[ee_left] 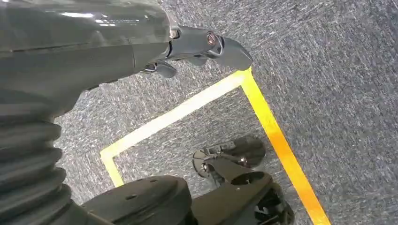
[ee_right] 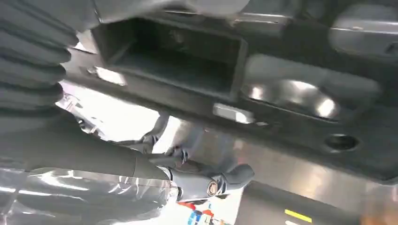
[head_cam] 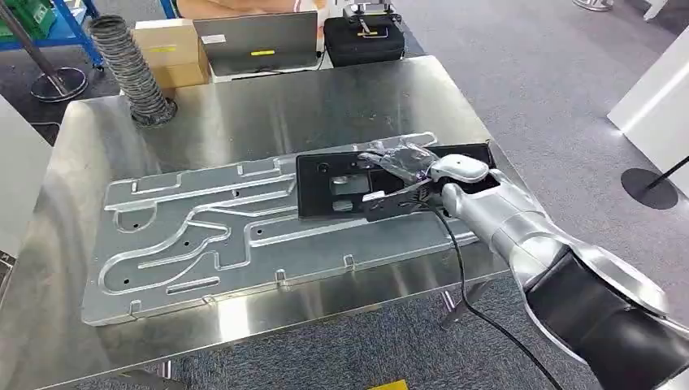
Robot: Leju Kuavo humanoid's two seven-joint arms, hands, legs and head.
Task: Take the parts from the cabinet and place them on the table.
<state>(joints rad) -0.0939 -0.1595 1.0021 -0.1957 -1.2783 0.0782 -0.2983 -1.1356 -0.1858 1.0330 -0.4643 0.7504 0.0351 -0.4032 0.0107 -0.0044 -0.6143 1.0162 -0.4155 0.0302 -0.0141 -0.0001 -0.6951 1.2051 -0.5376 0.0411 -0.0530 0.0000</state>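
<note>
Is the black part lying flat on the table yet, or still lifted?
Flat, it seems: the black part lies on the grooved metal plate atop the table, with the right hand holding its near end.

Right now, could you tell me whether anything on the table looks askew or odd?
The black part, held by the right hand, lies on the grooved aluminium plate, whose near-left corner stops short of the steel table edge.

A flat black part (head_cam: 341,185) with rectangular cut-outs is seen lying on the right-hand end of a large machined aluminium plate (head_cam: 203,236). The plate, milled with curved channels, is laid flat on the steel table (head_cam: 268,101).
</note>
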